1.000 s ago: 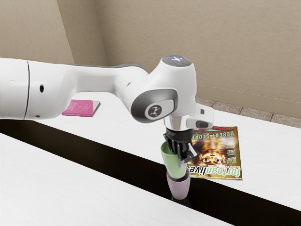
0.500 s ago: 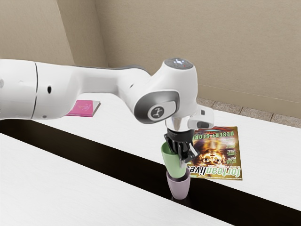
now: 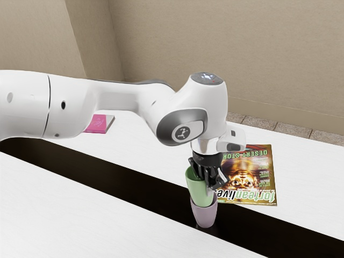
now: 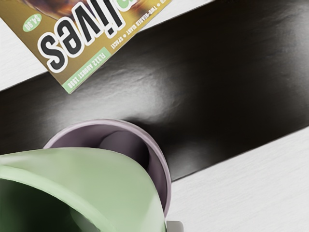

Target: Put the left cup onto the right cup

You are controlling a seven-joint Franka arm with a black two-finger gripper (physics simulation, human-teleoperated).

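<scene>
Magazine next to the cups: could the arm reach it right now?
Likely yes, once freed. The magazine lies flat and uncovered right beside the end effector, but that is shut on the green cup, which sits tilted in the lilac cup; it would have to let go first.

The white arm (image 3: 107,107) stretches in level from the exterior view's left, its wrist (image 3: 207,115) bent straight downward. The black claw (image 3: 208,174) hangs pointing down, fingers clamped on the rim of the green cup (image 3: 194,185).

The green cup (image 3: 195,185) sat tilted, its base inside the lilac cup (image 3: 204,213). The latter stood upright on the desk's (image 3: 80,215) dark strip.
</scene>
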